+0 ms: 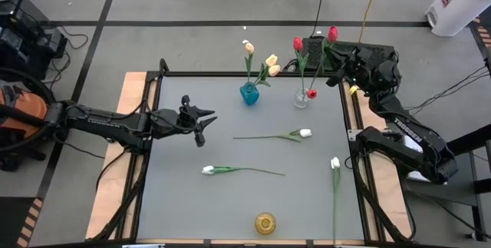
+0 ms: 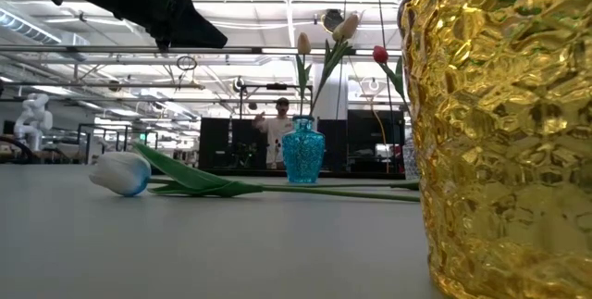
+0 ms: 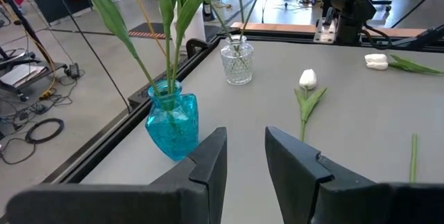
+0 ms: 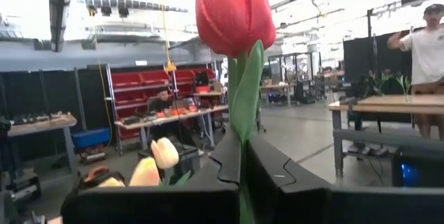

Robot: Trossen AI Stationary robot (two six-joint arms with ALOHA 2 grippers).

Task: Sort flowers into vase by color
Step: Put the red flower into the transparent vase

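My right gripper is shut on a red tulip above the table's far right corner, beside a clear vase that holds red tulips. The blue vase next to it holds cream-yellow tulips. Three white tulips lie flat on the grey table. A gold vase stands at the near edge. My left gripper hangs open over the table's left part, with nothing between its fingers. My right gripper pinches the red tulip's green stem between its two fingers, a short way below the bud. The fingers come about level from the table's right side and lie across the stem. The bud stands upright above them; the stem's lower end is hidden.
The table has a raised black frame and wooden side strips. In the low view the gold vase fills the right side. A person stands in the room beyond the far edge. Bare table lies between the white tulips.
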